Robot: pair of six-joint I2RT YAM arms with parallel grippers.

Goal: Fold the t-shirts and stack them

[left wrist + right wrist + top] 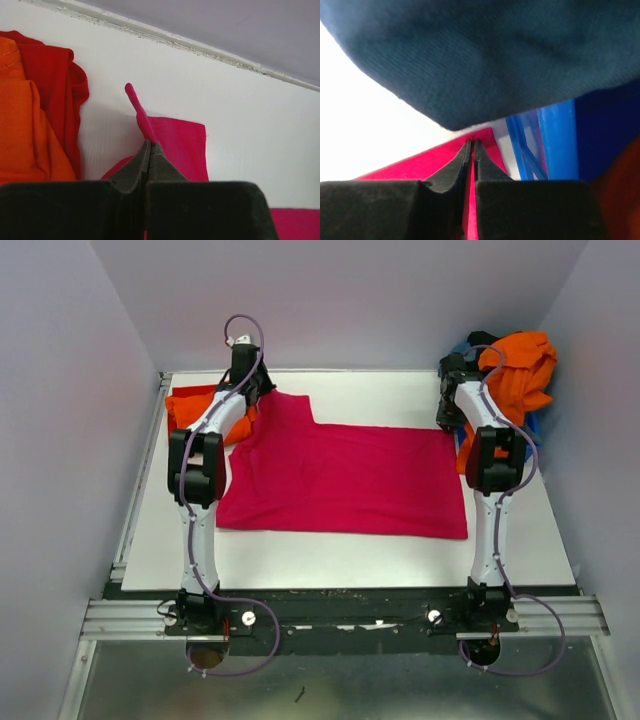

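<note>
Left end effector (pixel 150 144) and right end effector (pixel 472 142) pinch the magenta t-shirt (pixel 340 480)
lift only the left side, keep it taut imo

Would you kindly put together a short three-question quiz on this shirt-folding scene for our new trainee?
1. True or false: the pink t-shirt lies crumpled inside the blue bin.
2. Multiple choice: what do the left fingers pinch? A) orange cloth B) pink cloth C) nothing
3. Fill in: the topmost t-shirt heaped on that bin is ____ in colour.

Key: 1 false, as it lies spread flat on the table; 2 B; 3 orange.
</note>
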